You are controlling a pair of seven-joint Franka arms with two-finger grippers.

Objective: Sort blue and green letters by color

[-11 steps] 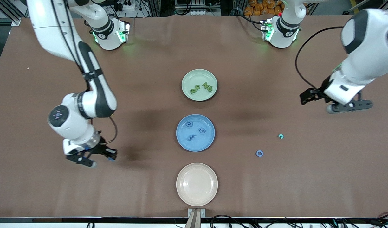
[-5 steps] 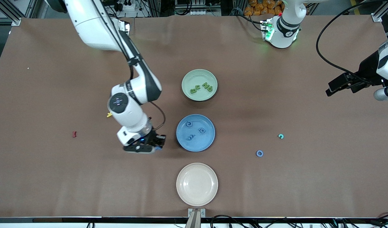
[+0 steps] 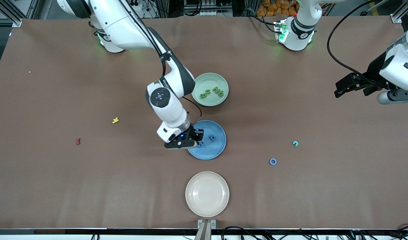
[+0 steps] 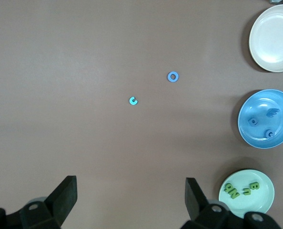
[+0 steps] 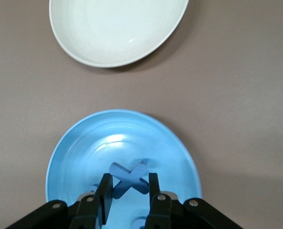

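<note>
The right gripper [image 3: 198,137] hangs over the blue plate [image 3: 214,151], clenched on a blue cross-shaped letter [image 5: 128,178]. Released too near the plate's rim, the letter could bounce onto the surface [image 3: 290,193]. The left gripper [image 3: 349,86] waits spread wide, well away from the blue plate.

Brown table [image 3: 290,200]: three plates [image 3: 207,194]; loose blue ring [image 3: 273,161], teal [image 3: 295,143], yellow [image 3: 115,120], red letters [image 3: 78,141].

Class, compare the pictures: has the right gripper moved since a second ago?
Yes. The right gripper travelled from bare table toward the left arm's end and is now over the blue plate.
</note>
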